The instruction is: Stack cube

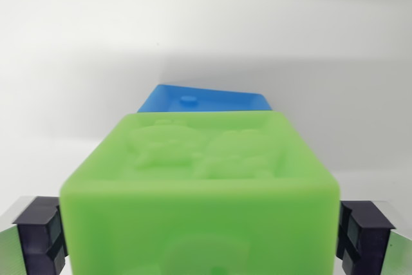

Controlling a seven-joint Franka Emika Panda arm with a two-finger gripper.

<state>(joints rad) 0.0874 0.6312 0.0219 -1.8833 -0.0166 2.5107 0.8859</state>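
Item 1, plain white tabletop [77,62]: matte, bare in what I can see, shaded toward the far side. It fills everything behind the two cubes.

Item 2, bright green moulded plastic cube with a raised figure relief on its top face [206,178]: the largest object in my wrist view, filling the near centre. It sits between the two fingers of my gripper [205,233], whose dark pads [40,233] meet its left and right side walls. I read the jaws as clenched on this cube. I judge it light and rigid, probably hollow, with smooth, slightly glossy walls that could slip under a weak squeeze. The flat opposite sides, low and centred, are where I would take hold; the embossed top offers no purchase.

Item 3, blue moulded plastic cube with a small round stud on its top [206,101]: just beyond the green cube on the far side, mostly hidden, only its top face showing. I cannot tell whether the two touch, or whether the green one is raised. I judge it equally light, so easily nudged if the green cube lands off-centre. Its flat top is the landing area.
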